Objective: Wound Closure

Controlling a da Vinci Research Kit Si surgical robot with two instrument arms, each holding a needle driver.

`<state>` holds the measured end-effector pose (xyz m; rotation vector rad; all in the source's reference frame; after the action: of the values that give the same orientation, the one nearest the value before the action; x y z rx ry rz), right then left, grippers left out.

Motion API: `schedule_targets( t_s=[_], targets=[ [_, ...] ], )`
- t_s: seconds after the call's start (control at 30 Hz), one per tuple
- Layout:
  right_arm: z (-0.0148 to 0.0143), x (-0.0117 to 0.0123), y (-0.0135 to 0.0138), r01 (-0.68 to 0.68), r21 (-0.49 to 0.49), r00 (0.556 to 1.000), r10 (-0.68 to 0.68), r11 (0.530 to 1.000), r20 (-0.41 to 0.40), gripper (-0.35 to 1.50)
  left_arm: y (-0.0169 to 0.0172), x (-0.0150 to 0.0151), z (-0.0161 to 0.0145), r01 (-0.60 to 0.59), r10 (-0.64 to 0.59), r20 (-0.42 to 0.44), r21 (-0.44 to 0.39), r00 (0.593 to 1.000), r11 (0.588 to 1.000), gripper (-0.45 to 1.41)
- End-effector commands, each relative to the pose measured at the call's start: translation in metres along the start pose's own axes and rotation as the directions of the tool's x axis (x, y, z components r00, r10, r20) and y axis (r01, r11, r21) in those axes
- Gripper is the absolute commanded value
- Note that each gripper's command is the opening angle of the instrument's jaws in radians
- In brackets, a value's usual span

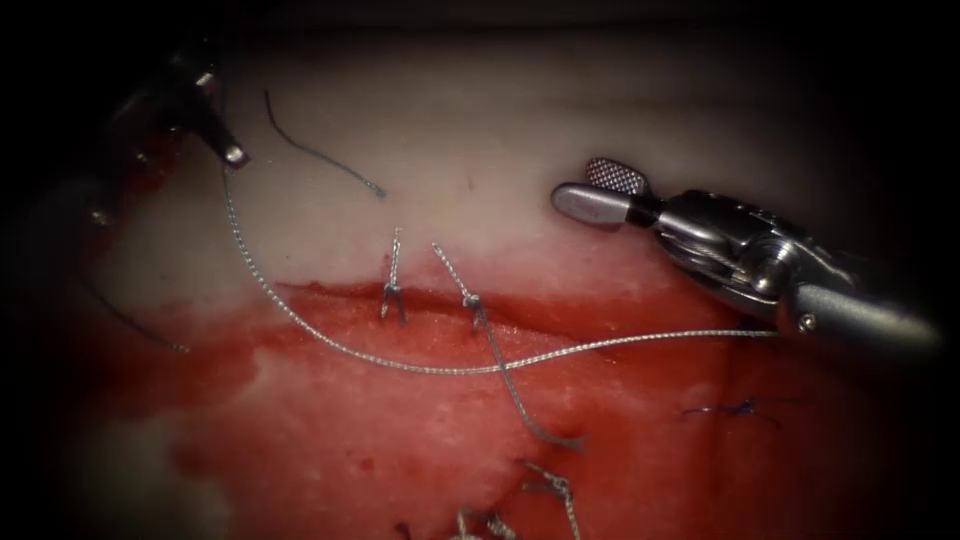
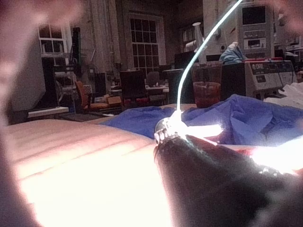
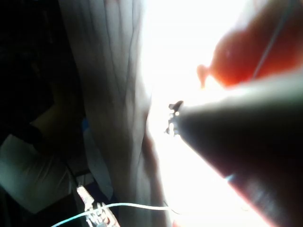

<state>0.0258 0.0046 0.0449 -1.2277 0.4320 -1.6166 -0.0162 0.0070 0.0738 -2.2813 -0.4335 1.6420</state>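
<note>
Endoscope view: the tissue [image 1: 480, 200] held two knotted stitches across the cut [image 1: 560, 310]. Left end effector [image 1: 232, 153], far upper-left of the cut, gripped the thread [image 1: 420, 366]; overtension might tear tissue. Right end effector [image 1: 600, 190], above the cut, gaped empty. I could not make out the needle.

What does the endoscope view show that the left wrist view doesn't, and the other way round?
Endoscope view: the cut with two stitches across it, red fluid, and the right gripper, open and holding nothing. Left wrist view: a blue cloth and a window behind. Both: the pale tissue, and the left gripper shut on the thread. Where the needle is, I cannot tell.
</note>
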Motion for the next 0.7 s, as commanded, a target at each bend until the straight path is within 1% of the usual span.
schedule_targets(
  t_s=[0.03,0.07,0.1,0.13,0.17,0.2,0.23,0.27,0.3,0.33,0.37,0.4,0.43,0.47,0.5,0.53,0.57,0.6,0.63,0.67,0.7],
  targets=[
    [0.0006,-0.0014,0.0005,0.001,-0.003,1.0,-0.001,1.0,0.009,1.41,-0.0008,0.0017,0.0001,-0.022,0.022,-0.005,0.0,1.0,1.0,1.2],
    [0.0006,-0.0014,0.0005,0.001,-0.004,1.0,-0.001,1.0,0.009,1.41,-0.0009,0.0019,-0.0001,-0.055,0.055,0.006,-0.002,0.998,0.998,1.2],
    [0.0006,-0.0014,0.0006,0.001,-0.004,1.0,-0.001,1.0,0.009,1.41,-0.0009,0.002,-0.0005,-0.13,0.128,0.073,0.022,0.989,0.991,1.2],
    [0.0006,-0.0014,0.0006,0.001,-0.004,1.0,-0.001,1.0,0.009,1.41,-0.0008,0.0019,-0.0009,-0.172,0.163,0.166,0.041,0.973,0.984,1.2],
    [0.0006,-0.0014,0.0006,0.001,-0.004,1.0,-0.001,1.0,0.009,1.41,-0.0007,0.0019,-0.0013,-0.209,0.191,0.273,0.04,0.943,0.977,1.2],
    [0.0006,-0.0014,0.0006,0.001,-0.004,1.0,-0.001,1.0,0.009,1.41,-0.0004,0.0017,-0.0021,-0.279,0.246,0.442,0.01,0.863,0.96,1.2],
    [0.0006,-0.0014,0.0006,0.001,-0.006,1.0,-0.001,1.0,0.008,1.41,-0.0002,0.0015,-0.0028,-0.308,0.261,0.557,-0.009,0.789,0.951,1.2],
    [0.0007,-0.0014,0.0006,0.001,-0.006,1.0,-0.001,1.0,0.008,1.41,-0.0001,0.0012,-0.0035,-0.338,0.278,0.65,-0.035,0.708,0.94,1.21],
    [0.0007,-0.0014,0.0006,0.001,-0.006,1.0,-0.001,1.0,0.008,1.41,0.0001,0.0008,-0.0046,-0.348,0.279,0.739,-0.063,0.613,0.935,1.25],
    [0.0007,-0.0014,0.0006,0.001,-0.006,1.0,-0.001,1.0,0.009,1.41,0.0004,0.0005,-0.0055,-0.328,0.243,0.79,-0.056,0.563,0.943,1.25],
    [0.0007,-0.0014,0.0006,0.001,-0.005,1.0,-0.001,1.0,0.009,1.41,0.0009,0.0001,-0.0066,-0.294,0.186,0.832,-0.03,0.523,0.955,1.25],
    [0.0007,-0.0014,0.0006,0.002,-0.005,1.0,-0.001,1.0,0.009,1.41,0.0023,-0.0007,-0.0092,-0.16,0.019,0.896,0.059,0.444,0.985,1.21],
    [0.0007,-0.0014,0.0006,0.001,-0.005,1.0,-0.001,1.0,0.009,1.41,0.0032,-0.001,-0.0104,-0.086,-0.066,0.909,0.11,0.411,0.99,1.15],
    [0.0008,-0.0014,0.0006,0.002,-0.005,1.0,-0.001,1.0,0.009,1.41,0.004,-0.0013,-0.0115,-0.006,-0.166,0.913,0.181,0.374,0.983,1.01],
    [0.0008,-0.0014,0.0006,0.002,-0.005,1.0,-0.002,1.0,0.009,1.41,0.0051,-0.0017,-0.0128,0.098,-0.277,0.905,0.259,0.323,0.961,0.66],
    [0.0008,-0.0013,0.0006,0.002,-0.005,1.0,-0.002,1.0,0.009,1.41,0.0059,-0.0019,-0.0137,0.175,-0.366,0.888,0.328,0.277,0.928,0.36],
    [0.0008,-0.0013,0.0006,0.002,-0.005,1.0,-0.002,1.0,0.01,1.41,0.0067,-0.0022,-0.0145,0.232,-0.445,0.867,0.396,0.225,0.889,0.11],
    [0.0008,-0.0013,0.0006,0.002,-0.005,1.0,-0.002,1.0,0.01,1.41,0.0076,-0.0026,-0.0152,0.3,-0.539,0.831,0.484,0.138,0.822,0.02],
    [0.0008,-0.0013,0.0006,0.003,-0.004,1.0,-0.003,1.0,0.01,1.41,0.0083,-0.003,-0.0156,0.347,-0.596,0.8,0.54,0.07,0.766,-0.01],
    [0.0009,-0.0013,0.0006,0.009,-0.004,1.0,-0.009,1.0,0.011,1.41,0.0091,-0.0035,-0.0159,0.398,-0.621,0.784,0.567,0.01,0.721,-0.06],
    [0.0009,-0.0012,0.0006,0.009,-0.004,1.0,-0.009,1.0,0.011,1.41,0.0102,-0.0041,-0.016,0.45,-0.615,0.788,0.564,-0.042,0.692,-0.18]
  ],
)
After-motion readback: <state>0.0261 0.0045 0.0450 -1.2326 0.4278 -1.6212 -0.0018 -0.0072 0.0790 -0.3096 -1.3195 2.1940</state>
